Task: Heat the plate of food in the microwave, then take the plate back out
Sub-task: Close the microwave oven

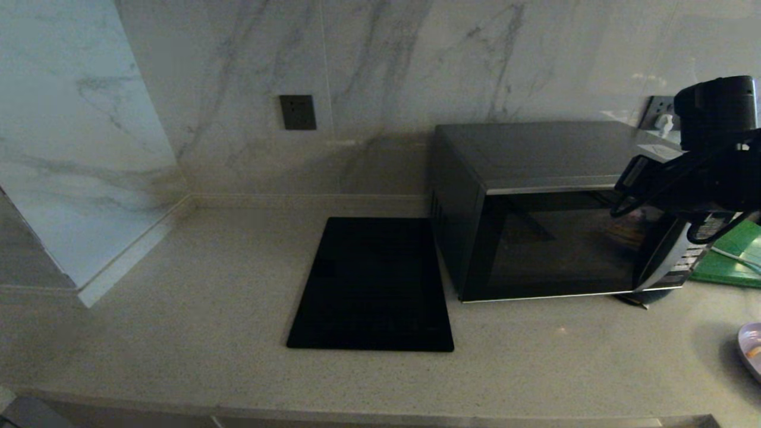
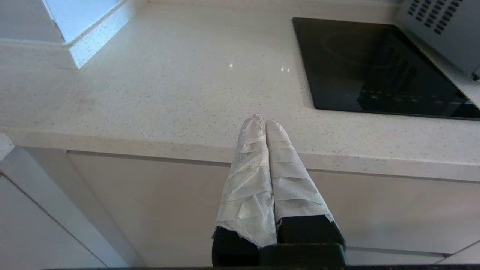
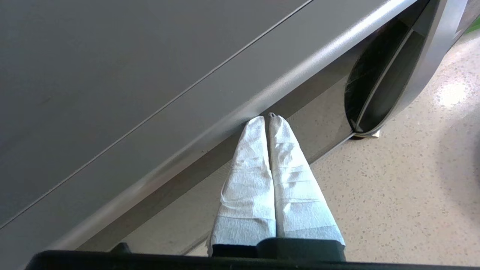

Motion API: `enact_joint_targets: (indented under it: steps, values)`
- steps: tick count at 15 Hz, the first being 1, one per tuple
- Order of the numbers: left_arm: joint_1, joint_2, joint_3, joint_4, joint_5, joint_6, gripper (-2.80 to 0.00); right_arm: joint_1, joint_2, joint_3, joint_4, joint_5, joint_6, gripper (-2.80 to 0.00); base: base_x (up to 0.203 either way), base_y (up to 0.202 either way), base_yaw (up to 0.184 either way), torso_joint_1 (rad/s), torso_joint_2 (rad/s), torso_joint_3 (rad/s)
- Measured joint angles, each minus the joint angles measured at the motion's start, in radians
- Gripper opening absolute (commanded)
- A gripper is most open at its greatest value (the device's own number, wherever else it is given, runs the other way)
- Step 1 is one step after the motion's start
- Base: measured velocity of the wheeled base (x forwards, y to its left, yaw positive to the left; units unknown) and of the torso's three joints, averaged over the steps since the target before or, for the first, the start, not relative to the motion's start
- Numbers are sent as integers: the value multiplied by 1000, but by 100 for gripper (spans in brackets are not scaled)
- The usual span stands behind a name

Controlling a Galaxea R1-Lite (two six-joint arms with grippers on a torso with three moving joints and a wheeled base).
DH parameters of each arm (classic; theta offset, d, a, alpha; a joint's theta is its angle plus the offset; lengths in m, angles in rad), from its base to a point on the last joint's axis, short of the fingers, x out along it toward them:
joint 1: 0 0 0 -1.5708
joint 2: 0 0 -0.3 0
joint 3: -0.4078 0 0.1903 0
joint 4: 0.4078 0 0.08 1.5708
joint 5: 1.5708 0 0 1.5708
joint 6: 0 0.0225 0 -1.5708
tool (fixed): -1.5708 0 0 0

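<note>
The microwave is sitting on the pale speckled counter against the marble wall, its dark glass door facing forward and looking closed in the head view. The right gripper is hovering at the top front edge of the microwave, above the door's silver trim, with its two white-wrapped fingers pressed together and holding nothing; whether the tips are touching the metal is hard to tell. In the head view the right arm is reaching in from the right and hiding part of the button panel. The plate of food is lying on the counter at the far right edge, in front of the microwave and well apart from it, only partly in view. A flat black slab is resting just beside the microwave's left side, and a green board is lying to its right. The left gripper is waiting in front of the counter's front edge, its wrapped fingers shut together and empty.
</note>
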Motion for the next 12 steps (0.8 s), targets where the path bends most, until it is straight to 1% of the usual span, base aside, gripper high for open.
enact_joint_targets:
  steps: [4, 6, 7, 9, 12]
  values:
    - [-1, 0, 0, 1, 0, 0, -280, 0, 3, -1, 0, 11, 26, -280, 0, 0, 0, 0, 0, 0]
    - [-1, 0, 0, 0, 0, 0, -280, -5, -23, 7, 3, 15, 28, -280, 0, 0, 0, 0, 0, 0]
    - [-1, 0, 0, 1, 0, 0, -280, -8, -47, 10, -16, 19, 25, -280, 0, 0, 0, 0, 0, 0]
    - [-1, 0, 0, 0, 0, 0, -280, -15, -104, 36, -6, 18, 11, -280, 0, 0, 0, 0, 0, 0]
    - [-1, 0, 0, 1, 0, 0, -280, -33, -192, 104, 0, 17, -40, -280, 0, 0, 0, 0, 0, 0]
